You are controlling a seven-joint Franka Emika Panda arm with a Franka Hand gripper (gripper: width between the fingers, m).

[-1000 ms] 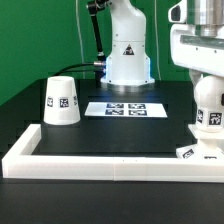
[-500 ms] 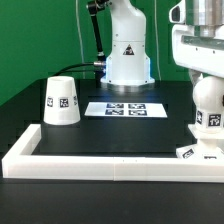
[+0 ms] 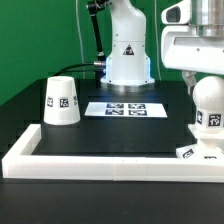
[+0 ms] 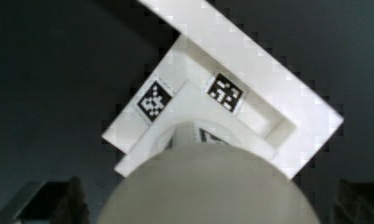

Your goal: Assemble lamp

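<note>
Exterior view shows the hand [image 3: 204, 76] hanging just above the bulb [image 3: 208, 104], at the exterior view's right, on the near side of the black counter [image 3: 100, 135]. The bulb stands upright with its tag facing the camera. Its foot meets the small flat base [image 3: 190, 152], which lies against the white border rail [image 3: 100, 166] in the near right corner. I cannot tell if the bulb is fully seated in the base.

In the wrist view the two dark fingers [image 4: 56, 200] stand apart on either side of the round top of the bulb and do not touch it, so the hand is open and grips nothing.

The shade [image 3: 62, 100] rests mouth down at the exterior view's left, well apart. The marker board [image 3: 125, 108] lies between them, farther back.
</note>
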